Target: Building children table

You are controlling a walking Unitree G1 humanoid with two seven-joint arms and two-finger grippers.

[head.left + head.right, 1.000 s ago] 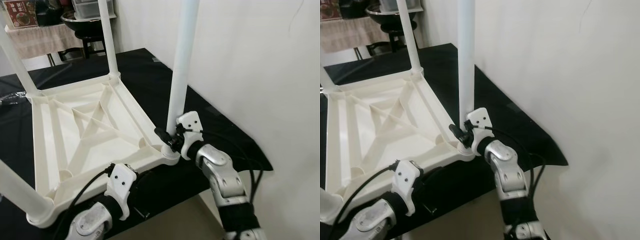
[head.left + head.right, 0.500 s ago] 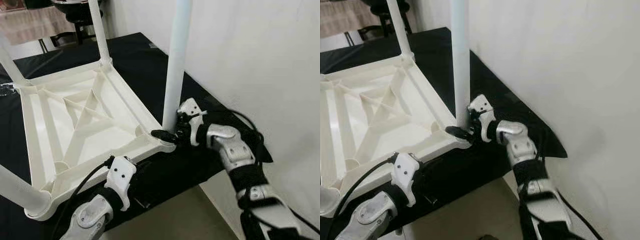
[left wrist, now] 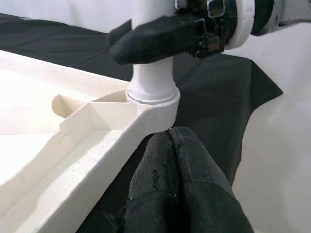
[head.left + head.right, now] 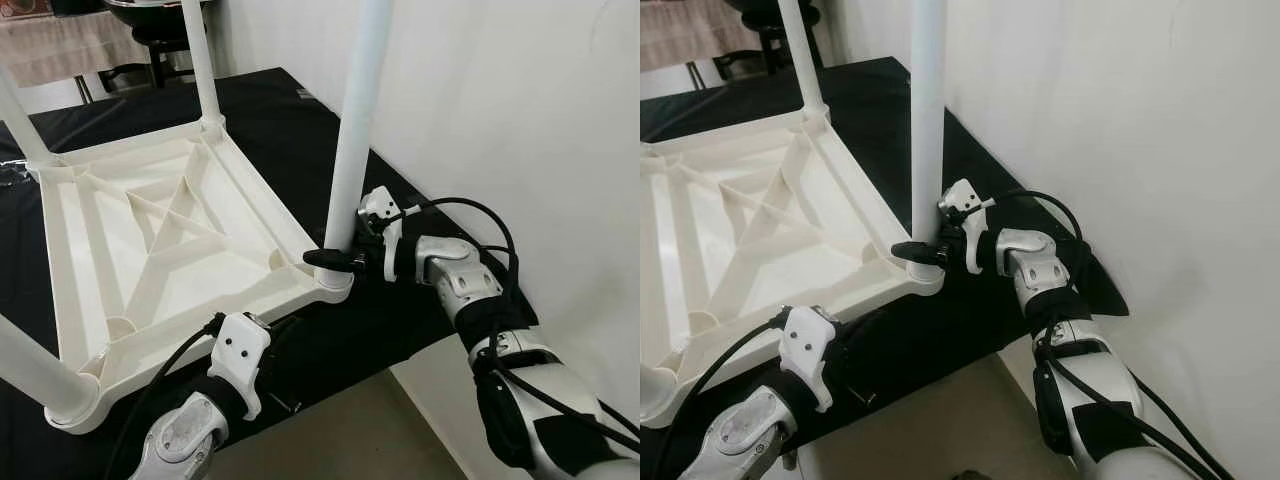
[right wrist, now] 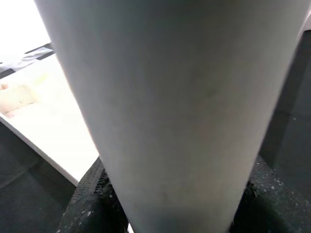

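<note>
The white children's table top (image 4: 150,250) lies upside down on a black-clothed table. Its near right leg (image 4: 355,120) stands upright in the corner socket (image 3: 153,104). My right gripper (image 4: 335,258) is shut on this leg just above the socket, its wrist reaching in from the right. In the right wrist view the leg (image 5: 170,97) sits between the black fingers (image 5: 82,213). My left gripper (image 3: 169,138) is shut with nothing in it, low at the table top's front edge, just below that same corner. Two more legs (image 4: 200,60) rise at the back, and one (image 4: 30,370) at the near left.
A white wall (image 4: 520,120) runs close along the right side. The black cloth (image 4: 300,130) ends at a corner by my right arm, with beige floor (image 4: 340,440) below. Dark chairs and a draped table (image 4: 70,50) stand at the back.
The camera has shifted. My right arm has swung round, so its wrist now reaches the leg from the right instead of from below, still shut on it. The left gripper stays at the front edge.
</note>
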